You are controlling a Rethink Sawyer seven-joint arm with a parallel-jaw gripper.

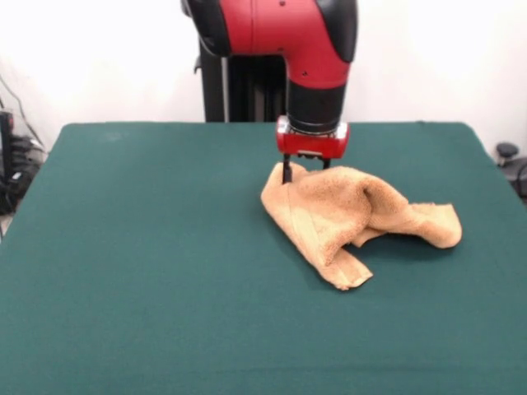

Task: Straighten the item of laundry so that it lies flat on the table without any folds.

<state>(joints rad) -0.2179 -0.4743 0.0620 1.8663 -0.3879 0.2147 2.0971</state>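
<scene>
Towel [350, 216]: tan-orange terry cloth, crumpled in a raised heap right of the table's centre; one flap points toward the near edge, another trails off to the right.
Woven band: shows along the hem of the near flap.
Table [140, 271]: dark green felt-like cover, far larger than the towel.
Arm: red and black, coming straight down over the heap's far left corner.
Gripper [305, 170]: two black fingers [286, 171] reach the cloth's upper edge; they are spread wide open, not pinching a fold.
</scene>
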